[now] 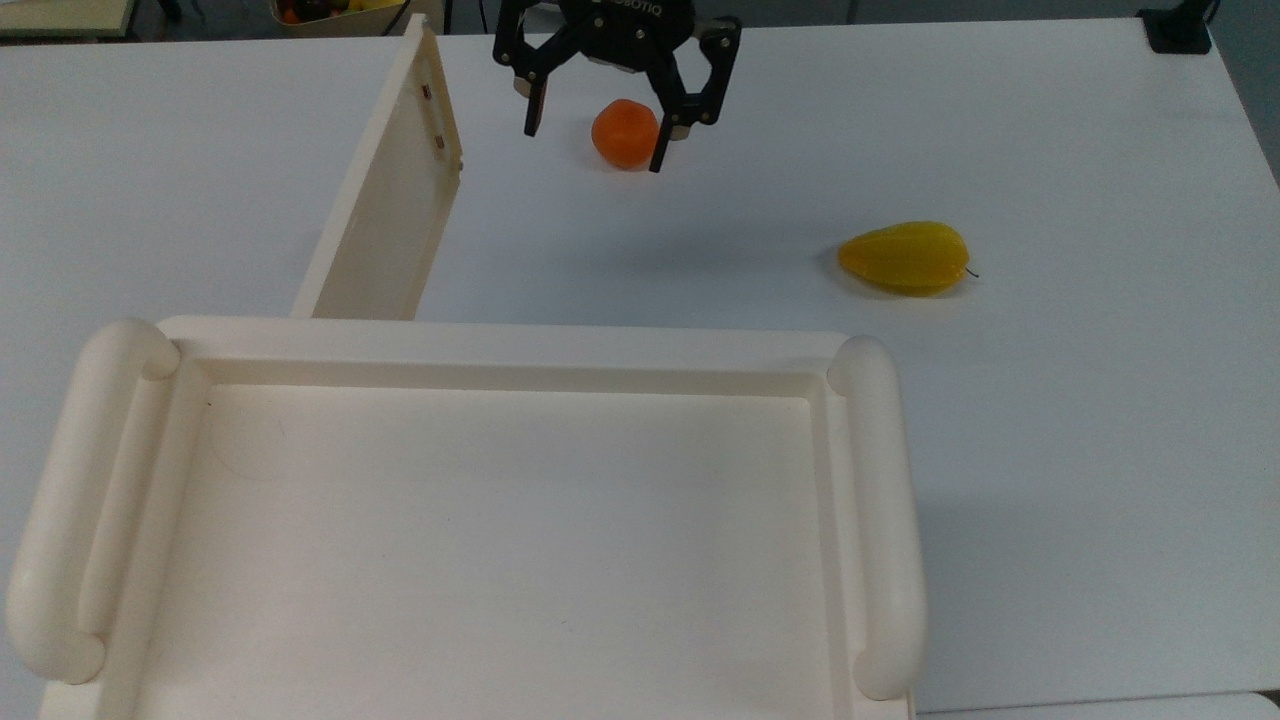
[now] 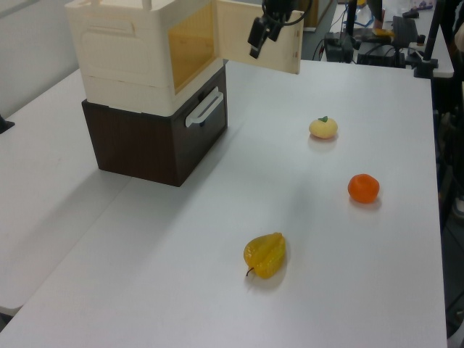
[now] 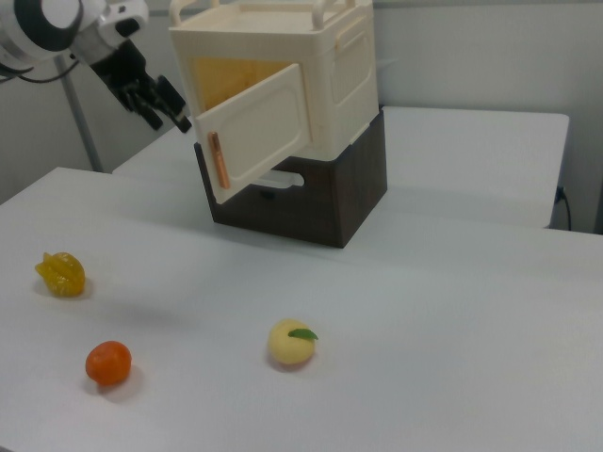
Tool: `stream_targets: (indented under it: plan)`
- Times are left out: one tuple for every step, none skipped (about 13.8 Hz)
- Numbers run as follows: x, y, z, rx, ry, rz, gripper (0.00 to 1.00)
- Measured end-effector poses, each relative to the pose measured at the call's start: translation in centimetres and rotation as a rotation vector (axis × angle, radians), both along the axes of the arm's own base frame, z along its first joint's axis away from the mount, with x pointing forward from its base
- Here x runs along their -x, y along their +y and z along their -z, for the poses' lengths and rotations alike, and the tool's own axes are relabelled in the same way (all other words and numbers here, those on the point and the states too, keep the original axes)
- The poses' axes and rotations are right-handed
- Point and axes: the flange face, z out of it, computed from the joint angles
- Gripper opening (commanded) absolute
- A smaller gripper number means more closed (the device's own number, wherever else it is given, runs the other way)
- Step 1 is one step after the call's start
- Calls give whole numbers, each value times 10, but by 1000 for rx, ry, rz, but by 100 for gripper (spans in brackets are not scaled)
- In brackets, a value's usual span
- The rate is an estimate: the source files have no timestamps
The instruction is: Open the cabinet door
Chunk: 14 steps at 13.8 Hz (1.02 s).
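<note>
Door (image 1: 385,205): stands swung wide from the cabinet (image 1: 480,520) front, roughly square to it, opening step judged nearly complete; gripper (image 1: 598,120), fingers apart and empty, hangs just beside its free edge; next: retreat clear.

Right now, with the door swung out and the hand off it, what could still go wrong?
1. The door stands wide open with nothing holding it; if its hinge is loose it might drift back.
2. The open hand hangs just beside the door's free edge, so a sideways retreat toward it could knock the panel.
3. In the top view the orange lies under the hand; a descent here could hit it and send it rolling.
</note>
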Motion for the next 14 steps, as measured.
stream_targets:
  plan:
    - [0,-10,10,-19,46,4,91]
    - [0,-19,16,-45,83,-1,93]
    - [3,-37,25,-75,142,-12,100]
    - [8,-46,28,-79,179,-25,100]
    - [18,-56,33,-83,241,-36,100]
    - [27,-64,35,-86,278,-38,100]
    - [37,-73,38,-90,306,-31,100]
    - [43,-79,41,-93,319,-31,100]
    - [50,-87,44,-99,335,-38,100]
    - [55,-94,45,-104,349,-62,100]
    - [59,-100,45,-101,368,-87,100]
    - [64,-107,45,-96,395,-116,100]
    - [66,-112,44,-95,405,-127,100]
    - [67,-113,44,-94,407,-131,100]
